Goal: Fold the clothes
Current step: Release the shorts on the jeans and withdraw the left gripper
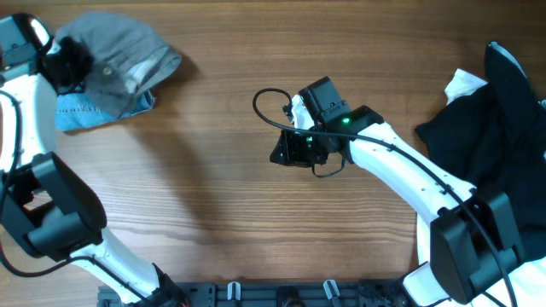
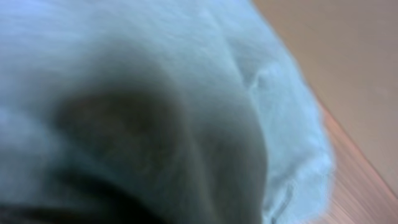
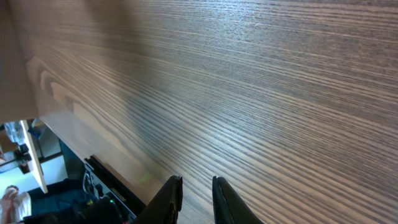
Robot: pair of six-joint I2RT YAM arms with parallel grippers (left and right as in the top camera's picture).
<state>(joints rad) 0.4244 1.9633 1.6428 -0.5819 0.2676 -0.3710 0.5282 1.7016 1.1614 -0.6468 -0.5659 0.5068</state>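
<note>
Blurred pale cloth, most likely the large mid-grey cotton shorts (image 2: 155, 93), presses so close to the left wrist camera that it fills almost the whole view. Only a strip of the brown wood-grain counter (image 2: 367, 180) shows at the lower right.

From overhead, the mid-grey shorts (image 1: 128, 51) hang bunched at the far left corner of the counter (image 1: 256, 213). They are held up over light-blue denim shorts (image 1: 85, 112), whose edge peeks out on the side nearer the robot. The white left arm (image 1: 19, 107) reaches up to this pile, and the black left jaws grip the left part of the grey shorts. The left jaws are closed tight, and the cloth hides them; a fold is pinched between them.

The white right arm (image 1: 401, 166) stretches toward the middle of the counter. Its right jaws hang over bare wood, well apart from both piles. In the right wrist view two dark fingers (image 3: 169, 198) stand with a narrow gap between them and nothing in it, with only wood grain (image 3: 249, 93) beyond.

At the right edge of the counter a black garment (image 1: 495, 128) lies heaped. A white garment (image 1: 465, 85) shows at its upper left border.
</note>
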